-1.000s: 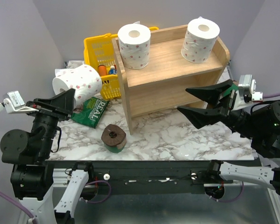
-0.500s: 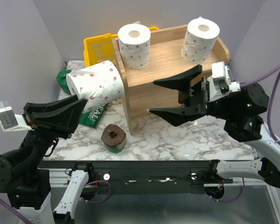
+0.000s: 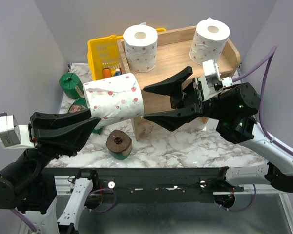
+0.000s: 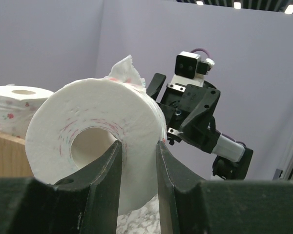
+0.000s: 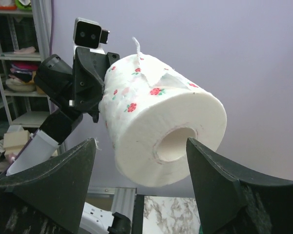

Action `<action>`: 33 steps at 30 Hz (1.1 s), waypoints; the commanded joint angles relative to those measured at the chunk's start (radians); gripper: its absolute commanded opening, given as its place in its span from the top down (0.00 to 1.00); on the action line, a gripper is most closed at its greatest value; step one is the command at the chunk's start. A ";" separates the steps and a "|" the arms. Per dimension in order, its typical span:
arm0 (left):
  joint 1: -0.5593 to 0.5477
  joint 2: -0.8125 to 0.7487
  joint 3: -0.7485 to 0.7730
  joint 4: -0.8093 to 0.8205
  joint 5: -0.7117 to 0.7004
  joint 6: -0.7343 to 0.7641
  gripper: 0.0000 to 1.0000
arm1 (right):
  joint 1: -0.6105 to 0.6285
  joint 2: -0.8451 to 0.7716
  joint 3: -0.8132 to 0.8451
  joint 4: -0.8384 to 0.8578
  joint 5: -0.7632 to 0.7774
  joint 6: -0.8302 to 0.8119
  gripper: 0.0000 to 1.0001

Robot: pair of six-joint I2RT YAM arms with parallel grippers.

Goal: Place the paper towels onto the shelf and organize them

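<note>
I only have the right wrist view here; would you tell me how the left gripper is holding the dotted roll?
Observer: In the left wrist view, the left gripper is shut on the wall of the roll, with one finger inside the core and the other outside.
Operator: Thank you. What is on the shelf's top tier?
Observer: From above, two more stand on the shelf: the left roll and the right roll, with bare wood between them.
Operator: And on the table?
Observer: A green roll sits on the table in front of the shelf's left side.
</note>
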 commanded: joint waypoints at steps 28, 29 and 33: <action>0.004 0.006 -0.177 0.322 0.077 -0.125 0.81 | 0.014 0.045 -0.053 0.170 -0.123 0.126 0.53; 0.004 0.009 -0.178 0.324 0.078 -0.124 0.81 | 0.014 0.043 -0.058 0.174 -0.114 0.126 0.59; 0.004 0.012 -0.177 0.266 0.062 -0.099 0.58 | 0.012 0.013 -0.076 0.184 -0.099 0.085 0.79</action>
